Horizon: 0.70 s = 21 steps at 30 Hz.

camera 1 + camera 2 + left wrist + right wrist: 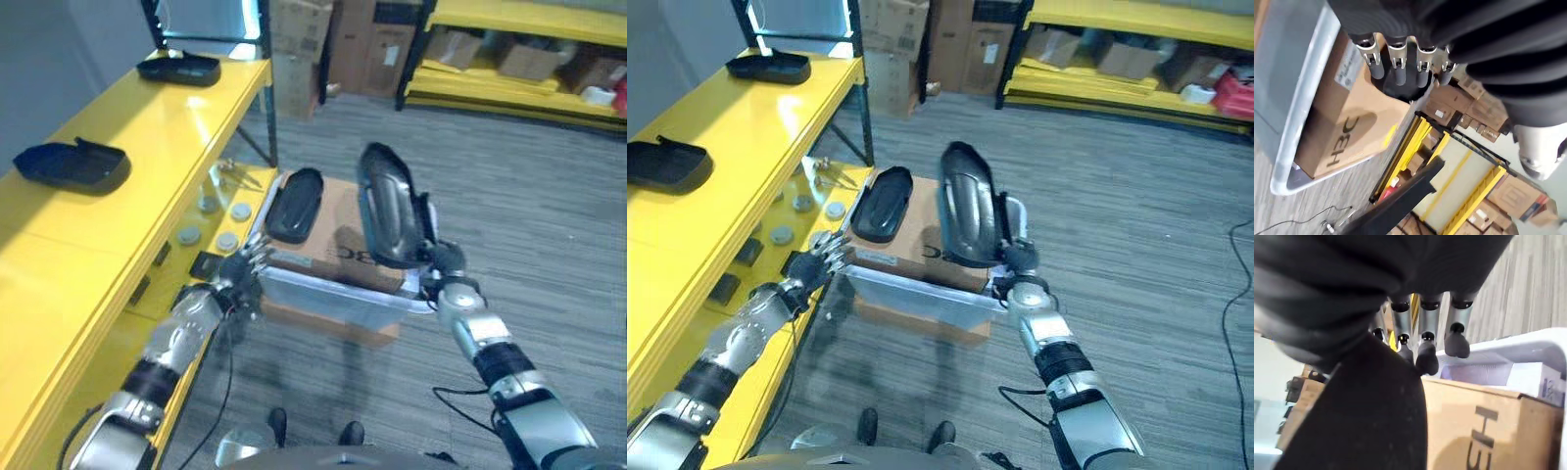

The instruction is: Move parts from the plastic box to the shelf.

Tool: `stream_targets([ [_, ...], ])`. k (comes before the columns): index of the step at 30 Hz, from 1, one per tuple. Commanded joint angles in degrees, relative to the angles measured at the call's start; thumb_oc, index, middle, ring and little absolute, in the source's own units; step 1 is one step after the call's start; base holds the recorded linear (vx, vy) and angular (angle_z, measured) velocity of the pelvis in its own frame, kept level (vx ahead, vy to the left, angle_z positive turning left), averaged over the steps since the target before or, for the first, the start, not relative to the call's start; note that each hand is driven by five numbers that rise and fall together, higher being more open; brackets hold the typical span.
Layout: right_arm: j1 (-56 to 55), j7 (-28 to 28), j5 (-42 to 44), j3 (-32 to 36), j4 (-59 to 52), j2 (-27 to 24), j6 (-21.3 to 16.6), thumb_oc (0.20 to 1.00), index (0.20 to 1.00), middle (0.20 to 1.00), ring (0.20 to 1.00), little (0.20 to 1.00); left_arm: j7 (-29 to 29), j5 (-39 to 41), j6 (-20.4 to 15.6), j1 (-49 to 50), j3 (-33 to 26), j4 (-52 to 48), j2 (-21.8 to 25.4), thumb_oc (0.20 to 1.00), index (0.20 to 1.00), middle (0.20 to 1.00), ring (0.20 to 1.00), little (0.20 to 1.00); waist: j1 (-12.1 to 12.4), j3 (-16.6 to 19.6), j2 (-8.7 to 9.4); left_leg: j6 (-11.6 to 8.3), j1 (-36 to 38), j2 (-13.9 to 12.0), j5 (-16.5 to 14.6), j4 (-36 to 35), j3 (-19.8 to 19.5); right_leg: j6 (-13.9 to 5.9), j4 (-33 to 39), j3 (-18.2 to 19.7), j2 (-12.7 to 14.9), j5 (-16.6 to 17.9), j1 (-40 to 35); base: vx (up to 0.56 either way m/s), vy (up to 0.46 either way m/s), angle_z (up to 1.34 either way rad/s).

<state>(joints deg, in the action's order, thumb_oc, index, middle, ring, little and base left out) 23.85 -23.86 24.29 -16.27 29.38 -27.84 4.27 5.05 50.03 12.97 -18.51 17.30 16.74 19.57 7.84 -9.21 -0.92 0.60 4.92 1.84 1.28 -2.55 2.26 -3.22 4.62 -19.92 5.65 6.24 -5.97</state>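
- right hand [443, 262] clamped on the long glossy black moulded part [388, 204], held upright above the clear plastic box [338, 292]
- yellow shelf [147, 147] lies to the robot's left; part's long axis near vertical, needs laying flat
- left hand [242, 269] relaxed, fingers apart, nearer the second black oval part [295, 204] on the brown cardboard carton [338, 230]

You are looking at large dark lettering on the cardboard box [1359, 127] sitting inside the plastic box [1293, 73]; no other print is legible.

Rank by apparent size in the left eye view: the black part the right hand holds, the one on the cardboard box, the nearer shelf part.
1. Held part, though it is nearest the camera.
2. Nearer shelf part.
3. Part on the cardboard box.
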Motion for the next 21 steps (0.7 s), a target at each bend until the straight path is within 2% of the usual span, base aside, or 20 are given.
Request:
stream_targets([
  [1, 10.24, 0.26, -1.83, -3.37, -1.96, 0.86, -2.81, 0.200, 0.200, 0.200, 0.200, 0.200, -7.01, 2.32, 0.10, -5.32, 5.20, 8.24, -3.40, 1.000, 1.000, 1.000, 1.000, 1.000, 1.76, 5.07, 0.52, -3.86, -1.75, -6.49, -1.68, 2.67, 1.72, -7.72, -2.62, 4.32, 5.92, -3.26, 0.09, -0.01, 0.006, -0.26],
  [3, 11.98, 0.82, -2.45, -4.93, -2.46, 1.66, -2.04, 0.200, 0.200, 0.200, 0.200, 0.200, -6.68, 3.05, -0.39, -7.72, 5.64, 10.93, -4.44, 1.000, 1.000, 1.000, 1.000, 1.000, 1.23, 5.38, 0.55, -3.86, -1.49, -6.47, -1.68, 2.60, 1.99, -7.83, -2.60, 4.48, 5.97, -3.22, 0.04, -0.01, -0.006, -0.10],
  [5, 15.18, 1.48, -3.44, -7.76, -1.97, 3.07, -0.65, 0.200, 0.200, 0.200, 0.200, 0.200, -5.59, 3.93, 1.13, -12.46, 5.91, 13.82, -6.08, 1.000, 1.000, 1.000, 1.000, 1.000, 0.61, 6.08, 0.53, -3.99, -1.04, -6.53, -1.63, 2.19, 2.70, -8.03, -2.05, 4.50, 6.05, -2.93, -0.13, 0.00, 0.000, 0.00],
  [8, 18.14, 1.73, -2.25, -10.60, 0.81, 4.83, -1.09, 0.200, 0.200, 0.200, 0.200, 0.200, -8.69, 3.84, 1.84, -17.17, 7.76, 15.88, -7.20, 1.000, 1.000, 1.000, 1.000, 1.000, 0.06, 6.63, 0.37, -4.30, -0.65, -6.65, -1.44, 1.64, 3.22, -8.23, -1.48, 4.48, 5.99, -2.56, -0.19, -0.02, -0.009, -0.02],
  [11, 19.75, 2.27, -1.38, -11.66, 2.28, 6.05, 0.20, 0.200, 0.200, 0.200, 0.200, 0.200, -9.66, 1.57, -0.95, -20.41, 9.00, 18.48, -8.23, 1.000, 1.000, 1.000, 1.000, 1.000, -0.38, 6.94, 0.56, -4.40, -0.64, -6.44, -1.61, 1.52, 3.10, -8.43, -1.45, 4.39, 6.09, -2.47, 0.03, -0.01, -0.005, 0.00],
  [16, 19.36, 2.69, -1.15, -12.42, 3.40, 6.60, 0.93, 0.200, 0.200, 0.200, 0.200, 0.200, -12.70, 2.22, -4.72, -21.68, 8.62, 17.61, -8.62, 1.000, 1.000, 1.000, 1.000, 1.000, -0.50, 7.25, 0.69, -4.52, -0.48, -6.38, -1.68, 1.26, 3.08, -8.50, -1.14, 4.20, 6.08, -2.42, -0.11, 0.00, 0.000, 0.00],
  [18, 18.28, 3.02, -0.52, -12.52, 4.35, 6.56, 0.79, 0.200, 0.200, 0.200, 0.200, 0.200, -13.94, 3.01, -6.96, -22.26, 7.46, 16.92, -7.81, 1.000, 1.000, 1.000, 1.000, 1.000, -0.48, 7.26, 0.73, -4.60, -0.51, -6.32, -1.78, 1.23, 2.93, -8.48, -1.12, 3.94, 6.06, -2.49, -0.12, 0.00, 0.000, 0.00],
  [21, 15.87, 3.56, -1.00, -12.06, 5.08, 6.04, 0.33, 0.200, 0.200, 0.200, 0.200, 0.200, -12.38, 0.38, -10.95, -22.03, 5.94, 14.56, -5.81, 1.000, 1.000, 1.000, 1.000, 1.000, -0.08, 7.05, 0.85, -4.75, -0.74, -6.12, -1.88, 1.16, 2.31, -8.44, -1.01, 3.34, 6.07, -2.58, -0.18, 0.00, 0.000, 0.00],
])
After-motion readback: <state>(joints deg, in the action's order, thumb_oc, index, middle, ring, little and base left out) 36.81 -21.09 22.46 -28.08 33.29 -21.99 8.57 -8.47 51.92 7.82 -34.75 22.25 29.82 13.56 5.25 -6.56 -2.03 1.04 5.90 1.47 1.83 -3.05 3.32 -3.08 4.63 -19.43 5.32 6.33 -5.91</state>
